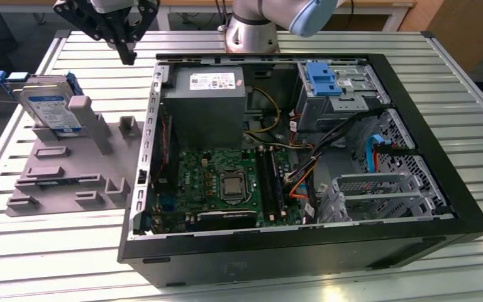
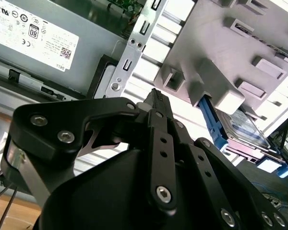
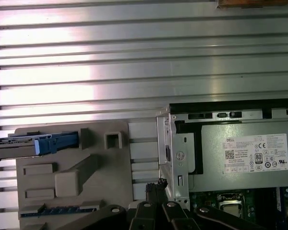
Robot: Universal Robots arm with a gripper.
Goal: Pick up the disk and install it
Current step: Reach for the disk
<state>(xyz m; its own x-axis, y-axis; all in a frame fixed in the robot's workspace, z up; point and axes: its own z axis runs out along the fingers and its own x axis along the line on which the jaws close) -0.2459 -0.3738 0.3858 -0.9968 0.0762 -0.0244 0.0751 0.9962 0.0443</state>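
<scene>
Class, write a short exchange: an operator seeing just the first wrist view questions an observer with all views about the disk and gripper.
Operator: Is that blue-edged slab at the grey fixture the disk?
Observer: Yes. In the exterior view it leans on edge in the fixture, its white-and-blue label showing.
Operator: Is the gripper holding anything?
Observer: No. It is shut on nothing, hanging above the table near the computer case's far corner, apart from the disk.
Operator: What lies past the power supply?
Observer: Toward the exterior view's right, a blue bracket without a drive sits at the drive cage.
</scene>
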